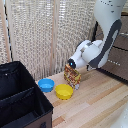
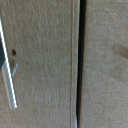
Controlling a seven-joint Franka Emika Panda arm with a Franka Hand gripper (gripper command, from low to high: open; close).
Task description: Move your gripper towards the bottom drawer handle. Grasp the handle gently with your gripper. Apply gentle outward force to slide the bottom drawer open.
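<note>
White arm (image 1: 102, 47) reaches over the wooden desk (image 1: 95, 102) edge toward the dark brown cabinet at the exterior view's right, bottom drawer (image 1: 116, 64) shut, its silver handle (image 2: 7, 80) close before the wrist camera; end effector's spread cannot be told

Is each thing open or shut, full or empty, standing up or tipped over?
Blue bowl: upright, empty.
Yellow bowl: upright, empty.
Colourful box: standing up.
Black bin: open on top.
Drawers: look shut.
Silver handle: nothing gripping it.
Hand: spread cannot be told.
</note>
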